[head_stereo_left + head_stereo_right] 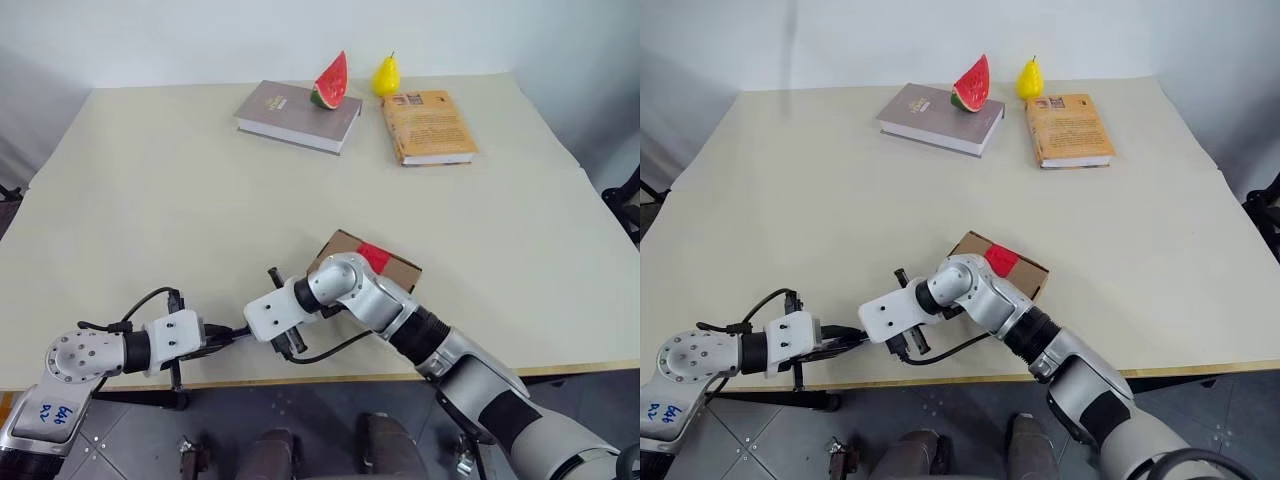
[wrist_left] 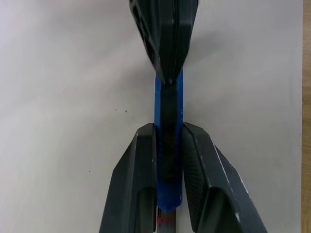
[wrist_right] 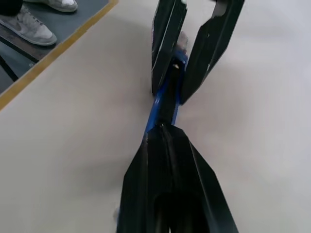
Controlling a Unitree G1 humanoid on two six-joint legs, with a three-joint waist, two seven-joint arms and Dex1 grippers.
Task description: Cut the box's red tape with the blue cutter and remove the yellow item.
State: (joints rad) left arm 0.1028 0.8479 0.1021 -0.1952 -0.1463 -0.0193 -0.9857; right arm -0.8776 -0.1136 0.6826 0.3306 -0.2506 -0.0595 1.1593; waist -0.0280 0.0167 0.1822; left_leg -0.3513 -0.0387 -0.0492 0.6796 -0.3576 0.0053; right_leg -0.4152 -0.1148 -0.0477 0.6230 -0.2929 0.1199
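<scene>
The brown box [image 1: 398,268] lies near the table's front edge with its flaps down. The red tape [image 1: 375,257] sits across its top seam. Left of the box, just over the table, my left gripper [image 2: 168,128] is shut on the blue cutter [image 2: 168,200], which sticks out past its fingertips. My right gripper [image 3: 163,127] is shut and points at the left one, its tip resting on the cutter's dark middle strip. The right forearm crosses in front of the box and covers its near left corner. The yellow item is in view.
At the far side lie a grey book [image 1: 290,112] with a watermelon slice [image 1: 332,82] on it, a yellow pear [image 1: 386,75] and an orange book [image 1: 428,125]. The table's front edge [image 1: 330,380] runs just below both grippers. A person's shoes [image 3: 34,24] stand on the floor beyond it.
</scene>
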